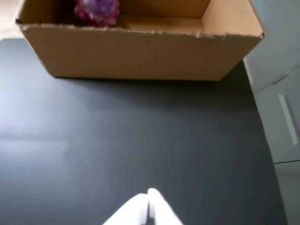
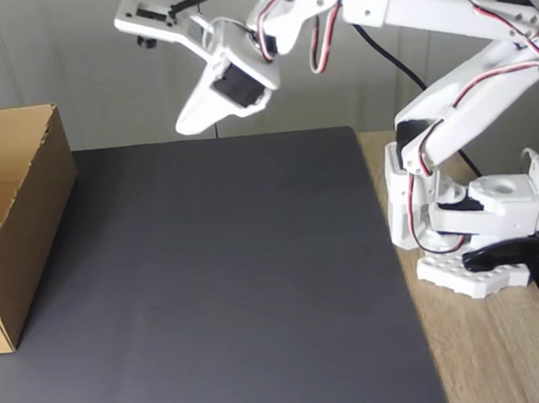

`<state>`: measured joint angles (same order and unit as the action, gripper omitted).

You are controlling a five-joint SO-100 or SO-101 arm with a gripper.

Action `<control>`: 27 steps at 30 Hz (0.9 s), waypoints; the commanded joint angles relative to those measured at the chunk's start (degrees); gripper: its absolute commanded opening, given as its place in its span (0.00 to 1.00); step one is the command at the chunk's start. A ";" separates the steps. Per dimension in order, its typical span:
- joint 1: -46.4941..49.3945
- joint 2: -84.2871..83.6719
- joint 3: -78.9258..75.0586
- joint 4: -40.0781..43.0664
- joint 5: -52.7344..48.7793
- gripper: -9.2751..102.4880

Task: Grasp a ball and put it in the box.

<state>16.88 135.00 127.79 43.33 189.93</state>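
The ball [image 1: 97,11] — knobby, mottled pink, magenta and lavender — lies inside the box [image 1: 136,54], on its floor towards the left end in the wrist view. The box — plain brown cardboard, open-topped, upright — stands at the left edge of the table [image 2: 229,279] in the fixed view.

Dark mat [image 2: 230,289] — over wooden table [image 2: 505,351]

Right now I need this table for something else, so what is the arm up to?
The ball already lies inside the cardboard box, near its left end in the wrist view. The white arm is raised above the dark mat, and its pincer is shut and holds nothing, off to the right of the box in the fixed view. Judging by that, the job looks done.
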 commanded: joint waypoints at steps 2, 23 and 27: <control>0.18 4.66 4.04 -1.93 -1.23 0.08; 0.18 32.78 43.42 -17.93 -9.93 0.08; 0.44 44.03 49.48 -11.43 -11.07 0.08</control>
<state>16.79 174.64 176.04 28.83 179.30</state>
